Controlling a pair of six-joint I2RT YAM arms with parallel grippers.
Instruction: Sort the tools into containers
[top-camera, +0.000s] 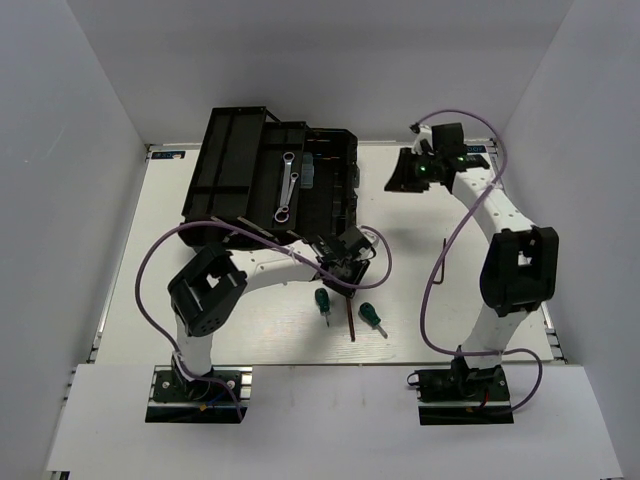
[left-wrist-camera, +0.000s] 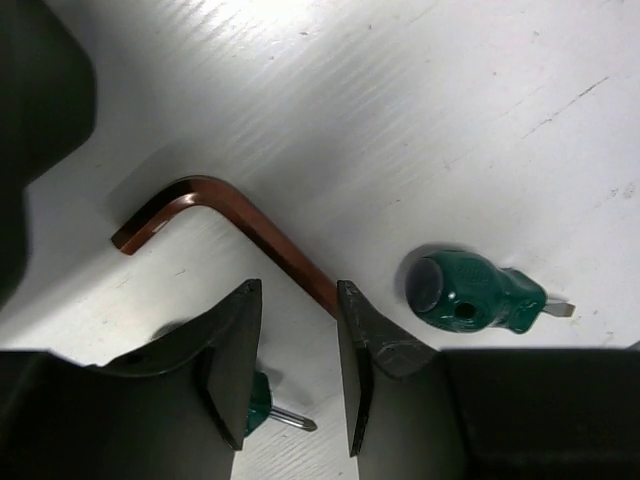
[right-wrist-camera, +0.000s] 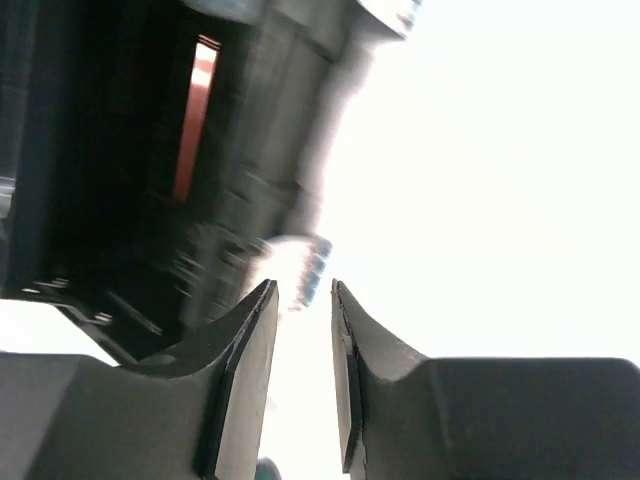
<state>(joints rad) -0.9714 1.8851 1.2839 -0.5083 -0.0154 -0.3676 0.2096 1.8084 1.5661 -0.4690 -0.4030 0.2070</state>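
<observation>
White walls close in a white table, with the 2 arm bases bolted at its near edge. At the far left-centre stands the black toolbox, its lid thrown open toward the left. The 2 silver wrenches lie inside the box, side by side, in the section next to the lid.

The left arm reaches to the middle of the table, just in front of the box. The left gripper points down at the surface with its jaws apart and clamped on nothing. A brown L-shaped hex key lies flat on the table. Its long leg runs toward the gripper, and its end is lost at the inner edge of one finger. On either side of this key lies a stubby green-handled tool: 1 screwdriver toward the left arm's side and a second screwdriver toward the right arm's. Both are on the table and free of the gripper.

A thin dark hex key lies on the table further right, beside the right arm. The right gripper is held near the far edge, right of the box. Its view is blurred, but the jaws show a narrow gap with nothing between them.
</observation>
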